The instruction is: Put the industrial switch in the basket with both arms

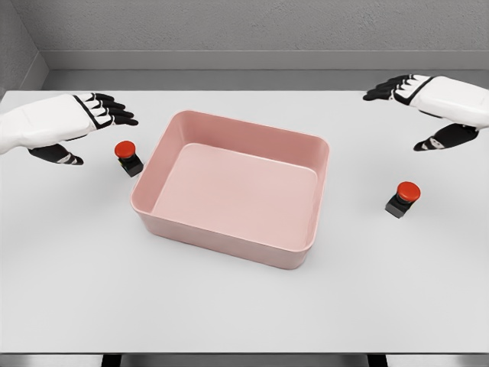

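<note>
Nearest the camera runs the white table (244, 321), its front edge crossing the bottom of the view with dark stubs just showing beneath it. Up the middle sits the pink basket (233, 187), turned a little askew, nothing lying inside. We've got two industrial switches on show: the left switch (127, 157), red button on a dark base, sits just beside the basket's left wall, apart from it. The right switch (403, 199) stands well clear of the basket's right side, tilted slightly.

Over on the left, the left hand (65, 126) hovers above the table near the left switch, fingers (114, 111) stretched out and relaxed, thumb hanging below, gripping nothing. Its arm is cut off at the picture's edge. On the far side, the right hand (432, 103) floats up and back from the right switch, fingers extended toward the centre, thumb dropped, also empty-handed. Its wrist runs out of frame at the right edge.
</note>
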Controlling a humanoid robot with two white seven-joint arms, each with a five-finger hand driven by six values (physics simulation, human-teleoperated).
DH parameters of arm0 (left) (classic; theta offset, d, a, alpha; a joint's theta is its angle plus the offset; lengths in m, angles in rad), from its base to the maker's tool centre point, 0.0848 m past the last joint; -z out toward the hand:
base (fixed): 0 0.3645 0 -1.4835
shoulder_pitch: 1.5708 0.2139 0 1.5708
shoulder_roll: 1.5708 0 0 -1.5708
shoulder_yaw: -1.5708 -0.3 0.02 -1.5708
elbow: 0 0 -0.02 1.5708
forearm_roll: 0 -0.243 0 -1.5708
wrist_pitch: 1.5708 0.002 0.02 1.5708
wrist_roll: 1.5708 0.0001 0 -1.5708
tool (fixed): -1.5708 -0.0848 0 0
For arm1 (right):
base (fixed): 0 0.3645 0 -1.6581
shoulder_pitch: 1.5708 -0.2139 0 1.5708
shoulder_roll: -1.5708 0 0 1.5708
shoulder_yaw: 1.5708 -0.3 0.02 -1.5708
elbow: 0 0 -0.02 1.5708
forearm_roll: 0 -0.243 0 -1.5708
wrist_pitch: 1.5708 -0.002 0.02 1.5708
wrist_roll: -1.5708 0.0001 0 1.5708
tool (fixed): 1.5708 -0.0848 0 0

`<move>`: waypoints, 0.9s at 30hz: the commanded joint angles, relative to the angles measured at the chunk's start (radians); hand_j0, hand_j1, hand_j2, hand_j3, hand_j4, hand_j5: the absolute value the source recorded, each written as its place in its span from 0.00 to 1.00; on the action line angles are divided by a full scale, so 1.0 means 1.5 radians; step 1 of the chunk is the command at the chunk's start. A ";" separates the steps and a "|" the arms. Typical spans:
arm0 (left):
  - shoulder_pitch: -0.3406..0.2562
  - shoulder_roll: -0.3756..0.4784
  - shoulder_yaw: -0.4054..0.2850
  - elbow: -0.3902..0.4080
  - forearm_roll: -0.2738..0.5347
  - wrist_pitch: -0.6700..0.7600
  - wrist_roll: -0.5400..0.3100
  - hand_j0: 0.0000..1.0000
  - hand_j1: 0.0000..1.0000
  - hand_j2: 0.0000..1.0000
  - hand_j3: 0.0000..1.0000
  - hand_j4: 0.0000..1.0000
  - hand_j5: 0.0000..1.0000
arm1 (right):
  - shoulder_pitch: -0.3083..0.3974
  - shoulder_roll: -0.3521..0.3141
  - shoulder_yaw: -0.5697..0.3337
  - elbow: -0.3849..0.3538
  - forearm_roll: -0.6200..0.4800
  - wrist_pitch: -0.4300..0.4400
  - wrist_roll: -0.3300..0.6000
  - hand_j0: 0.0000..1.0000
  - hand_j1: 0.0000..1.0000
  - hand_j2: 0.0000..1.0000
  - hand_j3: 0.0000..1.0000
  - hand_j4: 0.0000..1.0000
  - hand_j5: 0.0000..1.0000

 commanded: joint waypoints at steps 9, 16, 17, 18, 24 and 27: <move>0.012 -0.031 0.003 0.024 0.003 0.001 0.002 1.00 1.00 1.00 1.00 1.00 1.00 | 0.002 -0.072 0.050 -0.015 -0.006 0.002 0.000 1.00 1.00 1.00 1.00 1.00 1.00; 0.011 -0.104 0.002 0.110 0.003 0.013 0.003 1.00 1.00 1.00 1.00 1.00 1.00 | 0.049 -0.115 0.093 -0.024 -0.013 0.002 -0.025 1.00 1.00 1.00 1.00 1.00 1.00; 0.011 -0.104 0.003 0.110 0.003 0.032 0.003 1.00 1.00 1.00 1.00 1.00 1.00 | 0.051 -0.115 0.093 -0.024 -0.012 0.002 -0.027 1.00 1.00 1.00 1.00 1.00 1.00; 0.011 -0.104 0.003 0.111 0.003 0.045 0.003 1.00 1.00 1.00 1.00 1.00 1.00 | 0.058 -0.115 0.092 -0.024 -0.013 0.002 -0.029 1.00 1.00 1.00 1.00 1.00 1.00; 0.020 -0.149 0.001 0.175 -0.042 0.099 0.003 1.00 1.00 1.00 1.00 1.00 1.00 | 0.081 -0.108 0.092 -0.025 -0.012 0.002 -0.035 1.00 1.00 1.00 1.00 1.00 1.00; 0.020 -0.162 0.004 0.209 -0.044 0.099 0.003 1.00 1.00 1.00 1.00 1.00 1.00 | 0.091 -0.105 0.092 -0.025 -0.011 0.002 -0.034 1.00 1.00 1.00 1.00 1.00 1.00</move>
